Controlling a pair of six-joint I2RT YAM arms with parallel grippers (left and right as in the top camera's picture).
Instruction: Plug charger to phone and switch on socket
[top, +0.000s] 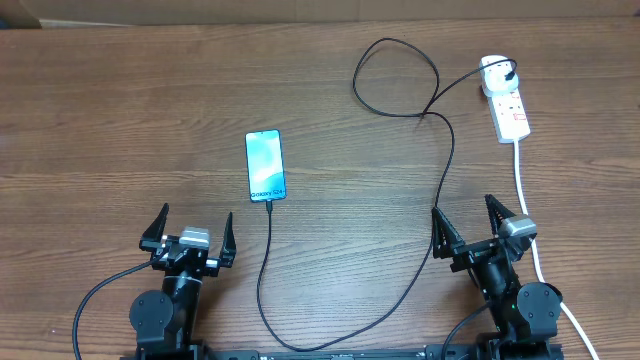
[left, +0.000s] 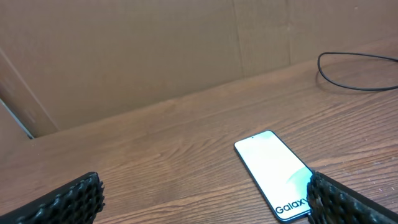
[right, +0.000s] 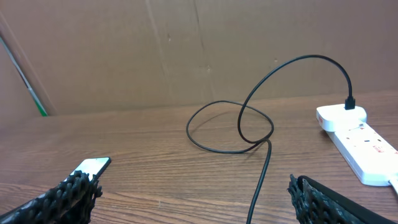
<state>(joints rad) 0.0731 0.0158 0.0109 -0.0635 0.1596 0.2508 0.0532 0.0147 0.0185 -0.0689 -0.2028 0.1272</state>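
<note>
Wooden table (top: 100, 130), cardboard wall (left: 155, 50) behind; left gripper (top: 196, 225) and right gripper (top: 463, 215) both spread wide.
Overhead: phone (top: 266, 165) near centre, charger (top: 445, 170) meeting its 6 o'clock edge and looping to the socket (top: 505, 105) at 2 o'clock. Left wrist: phone screen close at 5 o'clock. Right wrist: charger standing plugged into the socket's end.

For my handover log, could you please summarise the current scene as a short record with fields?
phone: flat on the wooden table, lit screen facing up
charger cable: one tip meets the phone's near edge and looks plugged in; the other end is plugged into the far end of the power strip
power strip: white, far right; switch state too small to tell
left gripper: open, empty, short of the phone
right gripper: open, empty, beside the cable
</note>
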